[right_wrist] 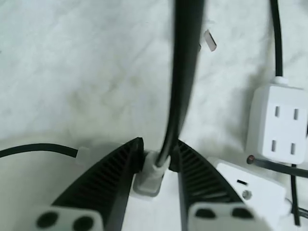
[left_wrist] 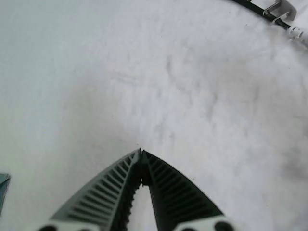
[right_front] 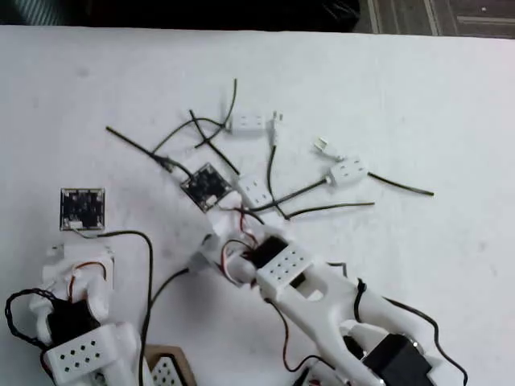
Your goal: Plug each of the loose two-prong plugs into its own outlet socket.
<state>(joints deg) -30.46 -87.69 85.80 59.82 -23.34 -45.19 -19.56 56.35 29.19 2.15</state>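
Left tool [left_wrist: 140,154] is pressed shut on nothing over bare tabletop [left_wrist: 96,72], probably so it's out of the other arm's way. Mid-table, the right tool [right_wrist: 158,144] is pinching a plug [right_wrist: 147,179] by its body, black cord [right_wrist: 185,72] running out ahead; I'd guess that grip stops it twisting. Just beside it, an outlet socket [right_wrist: 279,122] lies face up with nothing in its slots. Further right, a loose plug [right_front: 322,146] lies near a second socket [right_front: 348,171], not in it.

left end effector [left_wrist: 141,154] closed (tip-to-tip); right end effector [right_wrist: 157,145] clamps plug [right_wrist: 147,180]
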